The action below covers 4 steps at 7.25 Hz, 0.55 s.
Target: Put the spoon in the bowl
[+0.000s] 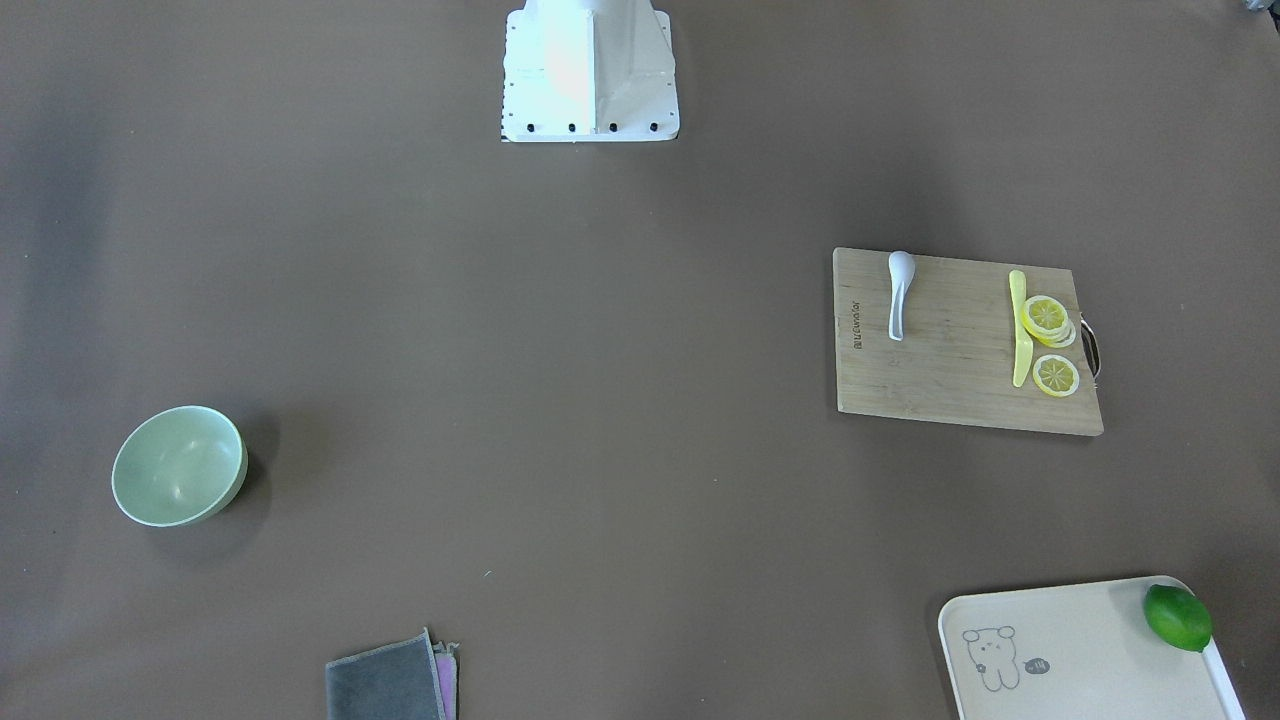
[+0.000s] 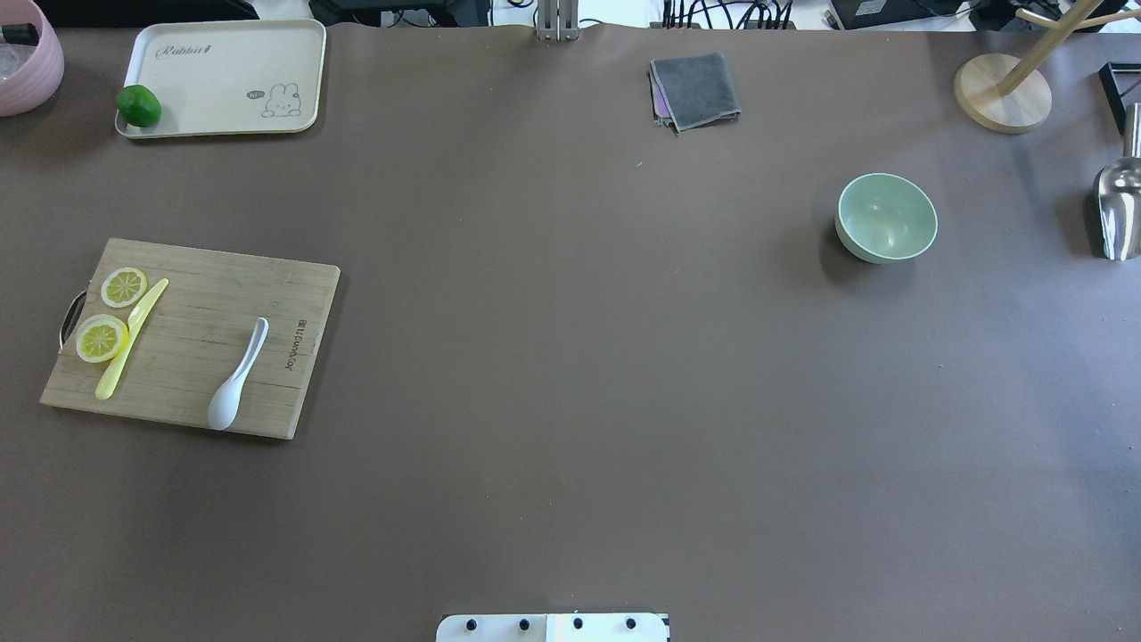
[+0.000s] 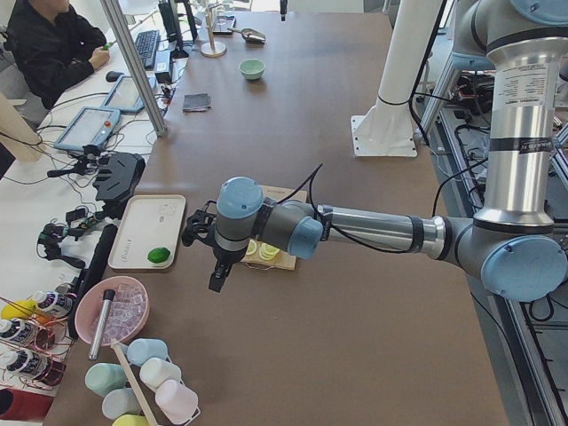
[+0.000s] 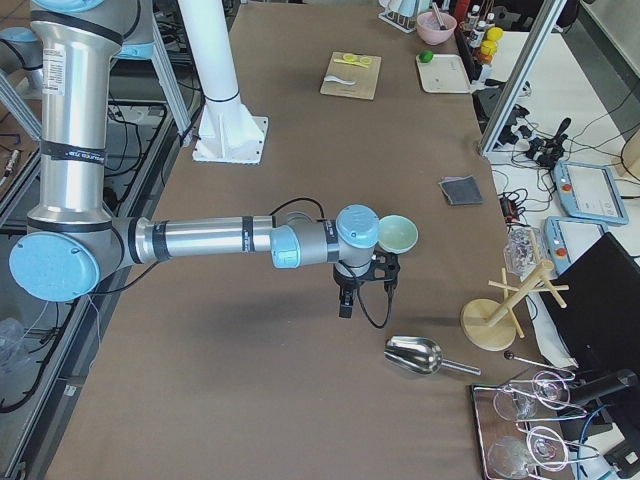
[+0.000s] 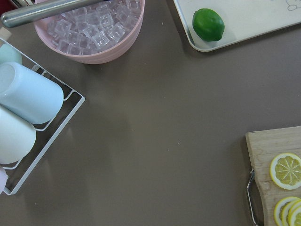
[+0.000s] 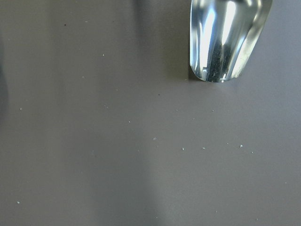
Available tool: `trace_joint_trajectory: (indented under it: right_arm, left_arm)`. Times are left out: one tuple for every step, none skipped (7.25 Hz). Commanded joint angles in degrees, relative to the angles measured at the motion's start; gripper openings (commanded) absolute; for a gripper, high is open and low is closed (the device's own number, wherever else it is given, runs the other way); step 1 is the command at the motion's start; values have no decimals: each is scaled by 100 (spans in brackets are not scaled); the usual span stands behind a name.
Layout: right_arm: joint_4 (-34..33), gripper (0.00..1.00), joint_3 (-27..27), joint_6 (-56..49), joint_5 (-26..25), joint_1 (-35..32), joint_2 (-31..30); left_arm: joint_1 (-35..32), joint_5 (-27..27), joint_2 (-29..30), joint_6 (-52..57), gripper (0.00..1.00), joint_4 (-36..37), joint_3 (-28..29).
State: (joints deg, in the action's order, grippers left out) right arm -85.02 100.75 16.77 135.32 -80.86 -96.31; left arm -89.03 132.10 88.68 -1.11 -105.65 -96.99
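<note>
Your brown counter (image 2: pixel 570 401) is wide. Nearest the robot's base, the spoon (image 2: pixel 237 379) lies on the cutting board (image 2: pixel 192 352), scoop toward the base, handle running away and tipped slightly right. The left end effector (image 3: pixel 217 280) hangs just off the board's outer end, so the spoon lies inward of it, past the lemon slices (image 2: pixel 123 286). Open or closed, you cannot tell, for it or the right end effector (image 4: pixel 345 305). The left arm looks nearer. Farther off on the robot's right sits the bowl (image 2: pixel 887 217), well apart
</note>
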Motion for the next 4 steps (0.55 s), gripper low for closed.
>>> trace_joint_trajectory:
  right_arm:
    - [3,100,7,1,-6,0,7]
    - [3,100,7,1,3,0,7]
    - [3,100,7,1,-6,0,7]
    - [-6,100,-11,1,-6,0,-1]
  left_arm:
    - [9,-8,9,-3,98,9,31]
    - [9,-8,9,-3,98,1,22]
    - [9,-8,9,-3,98,0,14]
    - [9,0,17,-3,98,0,-4]
